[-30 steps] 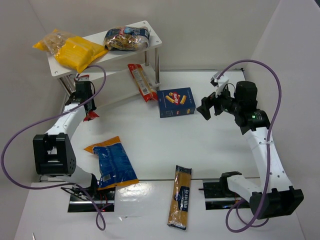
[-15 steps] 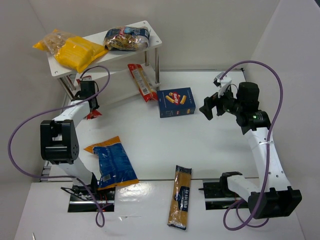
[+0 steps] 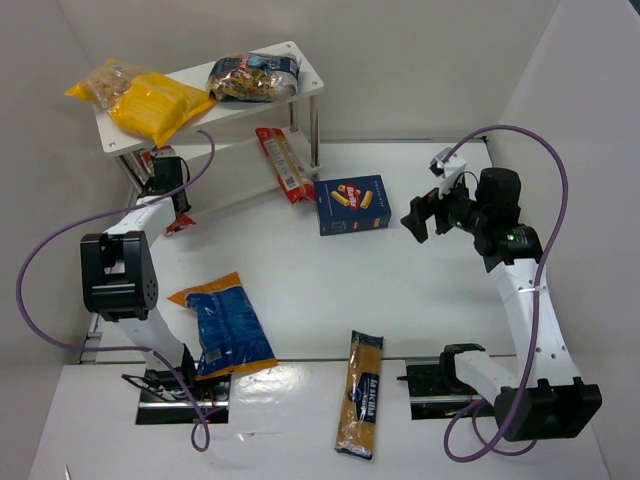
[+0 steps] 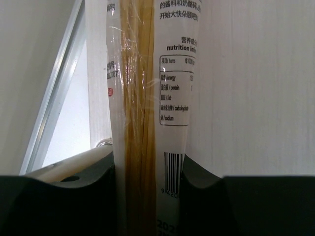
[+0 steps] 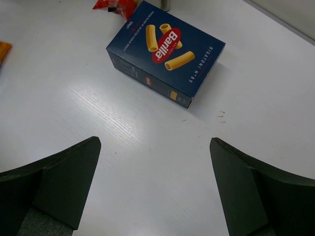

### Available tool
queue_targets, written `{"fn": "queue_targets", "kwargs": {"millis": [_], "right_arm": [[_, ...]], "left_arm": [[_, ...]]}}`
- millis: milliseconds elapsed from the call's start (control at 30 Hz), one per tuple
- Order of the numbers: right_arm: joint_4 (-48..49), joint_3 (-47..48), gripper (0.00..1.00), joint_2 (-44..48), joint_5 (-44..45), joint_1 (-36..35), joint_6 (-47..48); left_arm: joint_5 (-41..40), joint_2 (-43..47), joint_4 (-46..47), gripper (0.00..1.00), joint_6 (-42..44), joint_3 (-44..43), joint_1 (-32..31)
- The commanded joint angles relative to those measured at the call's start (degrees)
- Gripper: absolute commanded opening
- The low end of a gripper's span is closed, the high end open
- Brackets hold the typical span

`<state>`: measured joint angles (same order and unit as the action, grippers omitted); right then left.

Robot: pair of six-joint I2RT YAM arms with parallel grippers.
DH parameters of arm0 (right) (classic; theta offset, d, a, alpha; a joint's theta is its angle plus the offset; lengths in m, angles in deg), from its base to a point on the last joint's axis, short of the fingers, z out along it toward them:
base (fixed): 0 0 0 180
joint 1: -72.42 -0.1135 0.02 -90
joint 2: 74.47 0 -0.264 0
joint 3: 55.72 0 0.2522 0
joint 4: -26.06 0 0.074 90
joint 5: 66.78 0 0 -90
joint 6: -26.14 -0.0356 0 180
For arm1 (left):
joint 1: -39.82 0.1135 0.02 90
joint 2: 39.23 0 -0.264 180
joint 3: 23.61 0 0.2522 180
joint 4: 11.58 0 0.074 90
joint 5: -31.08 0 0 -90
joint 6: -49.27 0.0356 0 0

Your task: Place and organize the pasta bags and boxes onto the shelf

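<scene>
Gripping a spaghetti packet (image 4: pixel 140 73), left gripper (image 4: pixel 147 172) clamped.
Only its wrist view shows this; right gripper (image 5: pixel 155 162) gapes near blue box (image 5: pixel 167 46).

Bright, even overhead light. A soft sheen lies on the white tabletop (image 5: pixel 118 113) ahead of the jaws of the right gripper (image 5: pixel 153 143), and a faint shadow edges the flat dark blue box (image 5: pixel 167 54). In the left gripper (image 4: pixel 147 164), print on the clear spaghetti packet (image 4: pixel 142 98) is sharp.

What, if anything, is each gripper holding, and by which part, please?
The left gripper clamps a spaghetti packet at its barcode; the right gripper, jaws open, holds nothing.
</scene>
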<state>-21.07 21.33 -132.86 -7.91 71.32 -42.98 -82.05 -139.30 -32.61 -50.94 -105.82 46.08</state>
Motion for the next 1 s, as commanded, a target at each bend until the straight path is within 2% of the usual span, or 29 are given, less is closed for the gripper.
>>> {"fn": "queue_targets", "kwargs": {"millis": [0, 67, 100, 167, 267, 333, 500, 733, 967], "right_arm": [[1.9, -0.5, 1.00, 2.0, -2.2, 0.4, 1.1], [1.4, -0.5, 1.00, 2.0, -2.7, 0.4, 1.6], [1.4, -0.5, 1.00, 2.0, -2.7, 0.4, 1.6], [1.4, -0.5, 1.00, 2.5, -2.7, 0.4, 1.6], [0.8, -1.1, 1.00, 2.5, -3.3, 0.9, 1.6], [0.8, -1.1, 1.00, 3.0, -3.3, 0.9, 1.6], [0.8, -1.1, 1.00, 3.5, -3.8, 0.9, 2.1], [0.8, -2.7, 1.00, 4.7, -4.4, 0.9, 2.1], [0.8, -3.8, 1.00, 6.5, -4.9, 0.9, 2.1]], "left_arm": [[-3.4, 0.3, 9.2, 0.00, 1.1, -4.7, 0.5], [-3.4, -0.3, 8.5, 0.00, 1.1, -5.2, 0.5], [-4.0, -0.3, 8.5, 0.07, 1.1, -5.7, 0.5], [-4.0, -0.3, 8.5, 0.12, 1.1, -5.7, 0.5], [-3.3, -0.3, 8.5, 0.31, 1.1, -5.7, 0.5], [-3.3, -0.3, 7.6, 0.39, 1.1, -5.7, 0.5], [-2.8, 0.2, 5.8, 0.79, 0.0, -6.3, 0.5], [-2.8, 2.9, 3.9, 0.99, -0.5, -5.7, -0.1], [-2.3, 8.2, -2.1, 0.99, -1.0, -5.2, -2.8]]}}
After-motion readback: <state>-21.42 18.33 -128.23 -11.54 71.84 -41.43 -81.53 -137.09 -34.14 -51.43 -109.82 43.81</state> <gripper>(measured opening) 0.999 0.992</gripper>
